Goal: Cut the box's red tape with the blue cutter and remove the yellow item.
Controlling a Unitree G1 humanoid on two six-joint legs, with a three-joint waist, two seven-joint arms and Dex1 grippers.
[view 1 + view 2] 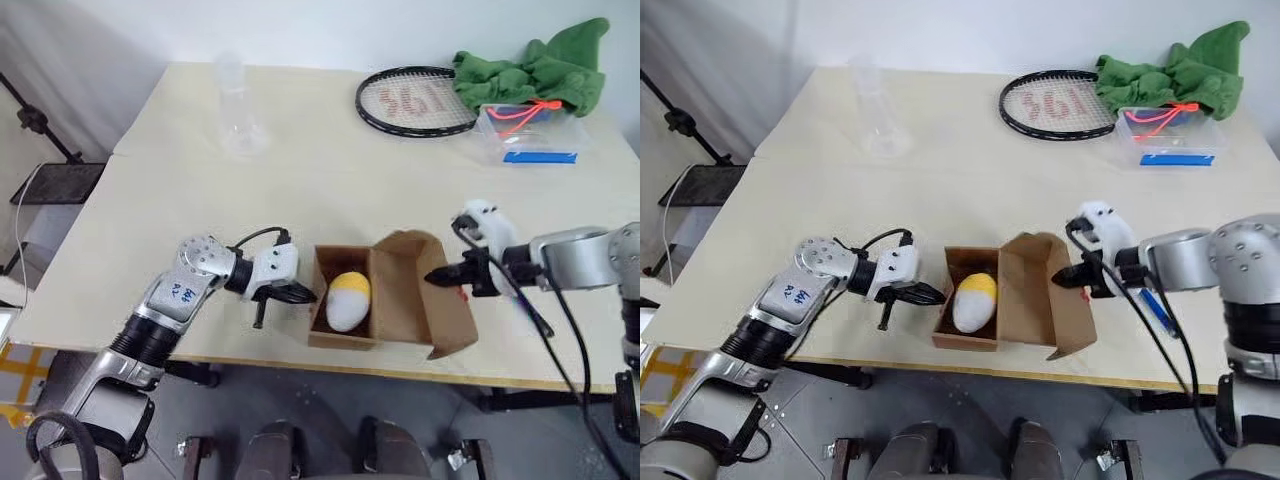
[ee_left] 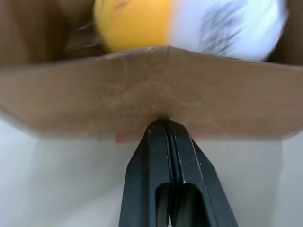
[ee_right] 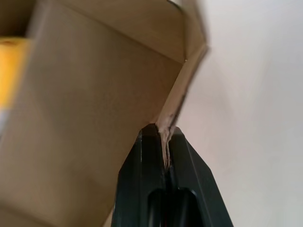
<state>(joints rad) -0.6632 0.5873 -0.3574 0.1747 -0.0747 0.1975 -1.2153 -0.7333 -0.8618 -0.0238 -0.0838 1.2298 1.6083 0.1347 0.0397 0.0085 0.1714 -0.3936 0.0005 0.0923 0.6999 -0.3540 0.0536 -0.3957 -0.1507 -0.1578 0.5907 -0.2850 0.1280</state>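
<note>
Box (image 1: pixel 390 300) is open, right gripper (image 1: pixel 437 276) pinching its flap, left gripper (image 1: pixel 300 294) clenched empty at the wall; next: grab yellow ball (image 1: pixel 348 300).

Box (image 1: pixel 395 300): top open, free from above to the yellow item (image 1: pixel 348 300). Sides blocked: left gripper (image 1: pixel 308 295) at left wall, right gripper (image 1: pixel 436 277) pinching raised flap. Mid-table bare.
</note>
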